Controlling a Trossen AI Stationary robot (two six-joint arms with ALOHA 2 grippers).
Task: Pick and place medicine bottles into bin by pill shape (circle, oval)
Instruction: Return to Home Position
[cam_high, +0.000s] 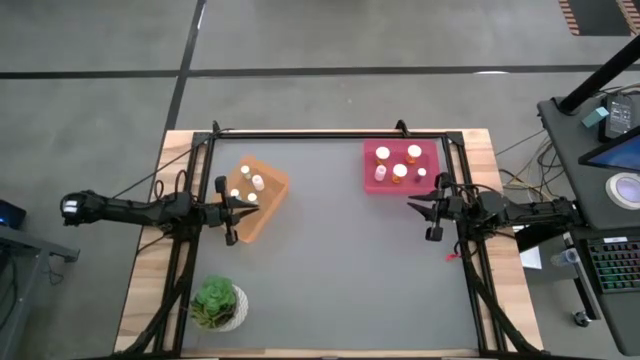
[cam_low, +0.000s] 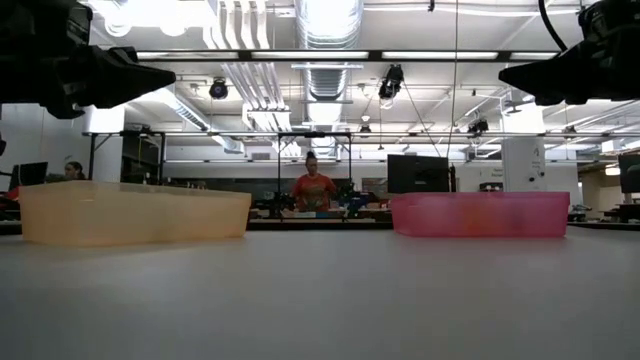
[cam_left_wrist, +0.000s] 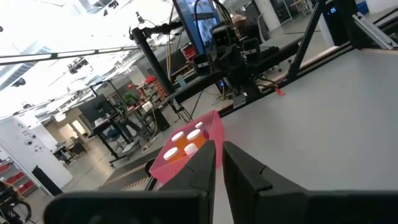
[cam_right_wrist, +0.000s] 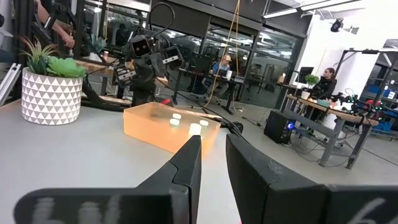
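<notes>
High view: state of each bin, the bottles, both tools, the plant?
Orange bin: holds four white-capped bottles.
Pink bin: holds five bottles.
Left tool: empty, nearly shut, beside the orange bin.
Right tool: empty, slightly open, near the pink bin.
Plant: upright.

Apart from a lit "05" on a black device in the left wrist view, no text, label, brand, number or sign can be read in any of the four views. The white caps of the medicine bottles (cam_high: 399, 170) are blank from above, and whatever labels their bodies carry are too small to make out. The screens in the room behind the bench glow without legible characters.
</notes>
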